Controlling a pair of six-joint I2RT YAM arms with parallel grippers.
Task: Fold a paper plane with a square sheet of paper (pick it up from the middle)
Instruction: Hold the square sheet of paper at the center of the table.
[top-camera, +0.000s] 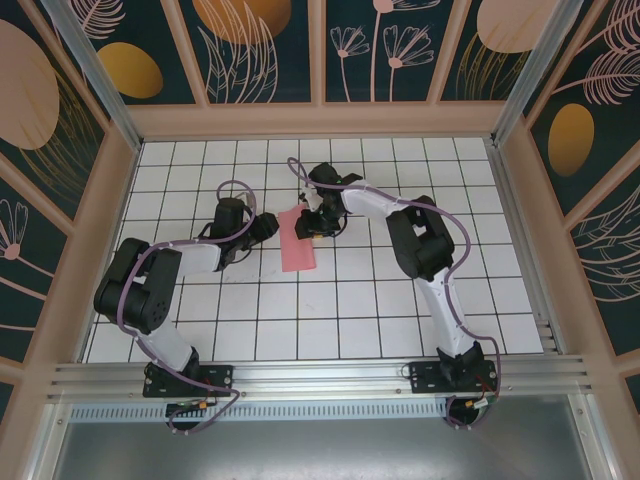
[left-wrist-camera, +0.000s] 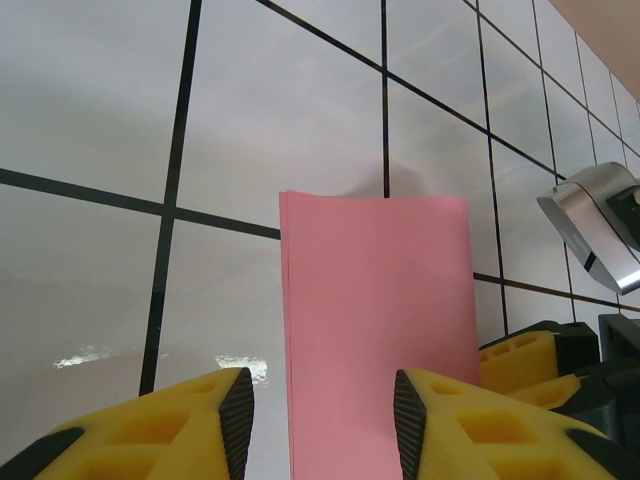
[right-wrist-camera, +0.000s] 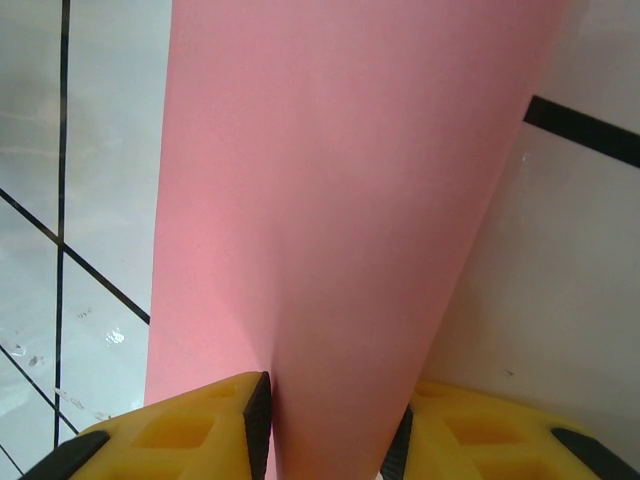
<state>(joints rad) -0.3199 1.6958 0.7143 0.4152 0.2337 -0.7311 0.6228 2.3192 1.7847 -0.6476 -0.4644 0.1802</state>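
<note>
White grid-tile floor w/ dark floral wall panels, wood frame.

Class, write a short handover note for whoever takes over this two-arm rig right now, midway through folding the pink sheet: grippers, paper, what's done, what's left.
Left gripper: jaws apart, straddling the square sheet of paper, one finger clear of its edge.
Right gripper: close beside it, paper bowed up between its fingers; whether it grips cannot be told.
Paper: mid-table, a narrow doubled strip.
Done: first fold in half.
Left: every further fold; no pointed nose yet.
</note>
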